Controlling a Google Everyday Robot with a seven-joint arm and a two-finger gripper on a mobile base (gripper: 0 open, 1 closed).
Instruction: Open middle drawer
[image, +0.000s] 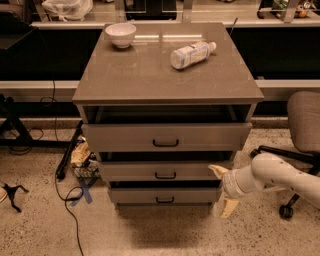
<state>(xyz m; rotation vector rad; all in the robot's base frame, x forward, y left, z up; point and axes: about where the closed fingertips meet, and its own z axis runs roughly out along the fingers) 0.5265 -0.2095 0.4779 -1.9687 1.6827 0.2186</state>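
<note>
The grey-beige cabinet (165, 75) has three drawer fronts, each with a small dark bar handle. The middle drawer (130, 171) is the low flat front between the taller top drawer (120, 137) and the narrower bottom drawer (135, 196). Its handle (165, 175) is at the centre. My gripper (223, 189) is at the cabinet's right side, level with the middle and bottom drawers. It is open and empty. Its upper fingertip (217, 170) is by the right end of the middle drawer front. Its lower fingertip (229, 207) hangs beside the bottom drawer.
A white bowl (120, 35) and a lying plastic bottle (191, 54) are on the cabinet top. An office chair (302, 130) stands to the right behind my arm. Cables (67, 200) and crumpled bags (82, 156) lie on the floor at the left.
</note>
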